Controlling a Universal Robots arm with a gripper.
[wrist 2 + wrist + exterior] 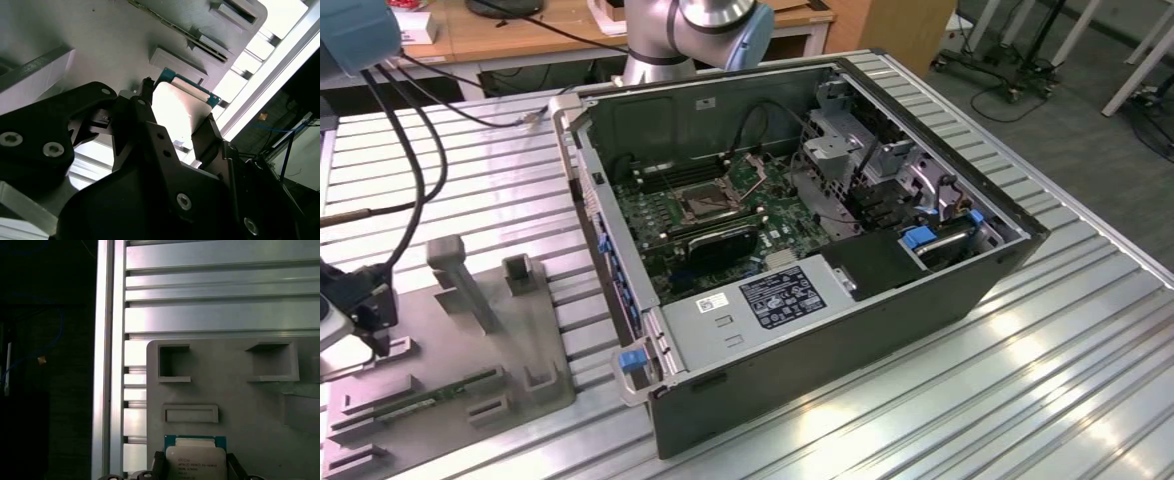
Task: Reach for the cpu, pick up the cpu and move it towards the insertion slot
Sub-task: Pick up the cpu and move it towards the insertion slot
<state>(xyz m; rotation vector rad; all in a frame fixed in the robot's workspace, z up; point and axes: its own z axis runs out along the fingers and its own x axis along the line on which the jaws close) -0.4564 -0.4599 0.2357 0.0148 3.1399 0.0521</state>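
The cpu (196,460), a silvery square chip with a thin green rim, lies at the edge of a grey fixture plate (240,405); in the second wrist view the cpu (177,107) shows between the black fingers. My gripper (196,467) has one finger against each side of the chip and looks shut on it. In the exterior view my gripper (371,325) is low over the plate (467,340) at the exterior view's left edge. The insertion slot (699,205) is the metal-framed square socket on the green motherboard inside the open computer case.
The open computer case (827,290) lies on its side on the ribbed aluminium table (987,400). The plate carries upright grey blocks (460,280) and a long green memory stick (434,398). Black cables (414,150) hang above the plate. The table's edge rail (110,360) runs close to the chip.
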